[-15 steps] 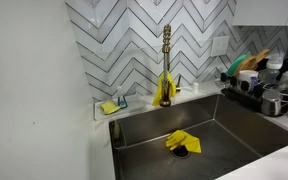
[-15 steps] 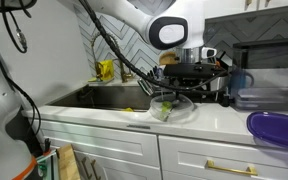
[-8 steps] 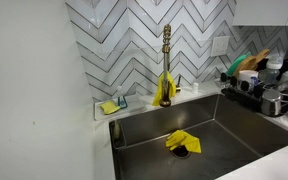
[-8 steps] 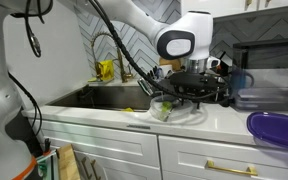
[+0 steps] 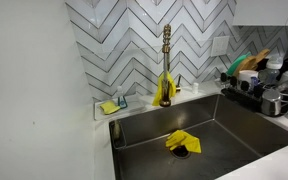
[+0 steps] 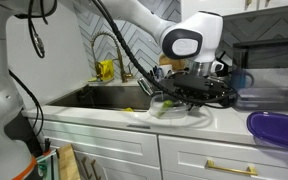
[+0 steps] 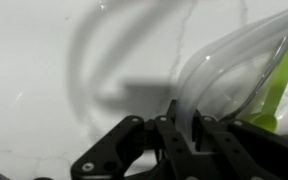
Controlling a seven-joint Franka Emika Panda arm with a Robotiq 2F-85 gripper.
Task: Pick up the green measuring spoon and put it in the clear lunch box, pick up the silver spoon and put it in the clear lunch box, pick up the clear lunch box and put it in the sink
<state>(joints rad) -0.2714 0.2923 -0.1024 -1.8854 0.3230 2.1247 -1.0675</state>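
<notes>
On the white counter to the right of the sink [image 6: 102, 97] stands the clear lunch box [image 6: 170, 106], with something green inside it. My gripper [image 6: 189, 93] reaches down to its right rim. In the wrist view my gripper [image 7: 184, 117] is shut on the see-through wall of the lunch box [image 7: 224, 65], which runs up between the two black fingers [image 7: 170, 122]. The green measuring spoon [image 7: 280, 85] lies inside the box at the right edge. The silver spoon is beside it. An exterior view looks into the steel sink [image 5: 234, 128], where the gripper is out of view.
A yellow cloth [image 5: 181, 142] lies over the sink's drain, below a gold faucet [image 5: 166, 60]. A loaded black dish rack [image 5: 259, 90] stands beside the basin. A purple bowl [image 6: 279, 128] and a clear container [image 6: 266, 96] sit on the counter beyond the lunch box.
The arm has shifted slightly right and lowered over the lunch box. The jaws have gone from open to shut on its rim. The sink view is unchanged.
</notes>
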